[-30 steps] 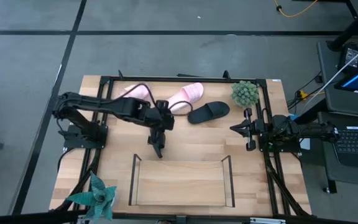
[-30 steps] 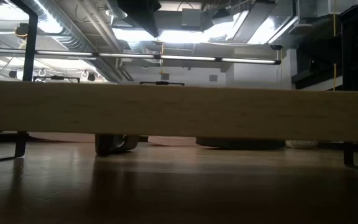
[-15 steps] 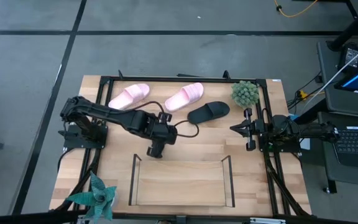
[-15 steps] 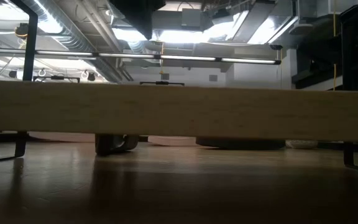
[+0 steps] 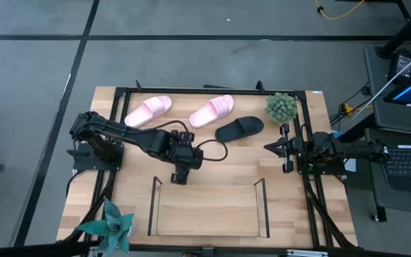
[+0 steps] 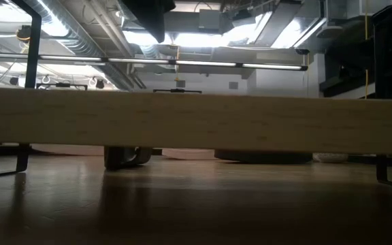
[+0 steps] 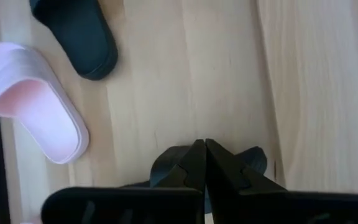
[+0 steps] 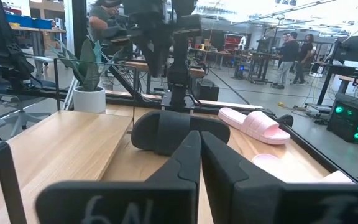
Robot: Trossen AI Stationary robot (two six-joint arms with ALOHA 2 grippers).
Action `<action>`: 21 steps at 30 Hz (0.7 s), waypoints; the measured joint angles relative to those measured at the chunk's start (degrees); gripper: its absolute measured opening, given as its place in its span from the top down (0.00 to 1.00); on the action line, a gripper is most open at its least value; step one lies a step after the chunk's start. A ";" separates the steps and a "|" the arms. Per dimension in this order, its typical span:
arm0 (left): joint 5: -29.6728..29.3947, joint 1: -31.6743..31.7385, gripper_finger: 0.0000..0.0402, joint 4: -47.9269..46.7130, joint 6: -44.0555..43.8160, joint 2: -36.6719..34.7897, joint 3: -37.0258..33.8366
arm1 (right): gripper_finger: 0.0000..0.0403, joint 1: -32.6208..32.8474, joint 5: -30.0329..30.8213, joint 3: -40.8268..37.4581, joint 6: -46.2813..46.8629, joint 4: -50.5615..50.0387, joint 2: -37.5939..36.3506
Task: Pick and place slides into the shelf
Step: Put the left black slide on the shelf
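- You have four slides in sight on the table: two pale pink ones and two matte black ones, all open-toed with a broad strap and a soft foam look
- Your left gripper [image 5: 179, 175] has its jaws pressed together on nothing, pointing down at a black slide just outside the shelf's [image 5: 155, 207] far edge
- The other black slide [image 5: 239, 128] lies beyond those shut jaws and off toward the right arm, sole down; in the left wrist view its rounded end [image 7: 79, 37] sits well apart from the fingertips
- The nearer pink slide [image 5: 212, 111] rests just beside that black one; the other pink slide [image 5: 148, 110] lies apart from it
- The shelf, thin black wire over a light wooden base, holds no slide
- Your right gripper [image 5: 269, 147] waits at the table's right edge, jaws together and empty, aimed toward the black slide [image 8: 166, 130] under the left gripper
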 joint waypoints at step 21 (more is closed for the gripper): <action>-4.55 0.07 0.75 0.33 2.31 0.00 -0.02 | 0.96 0.00 0.02 0.00 1.27 -0.39 0.00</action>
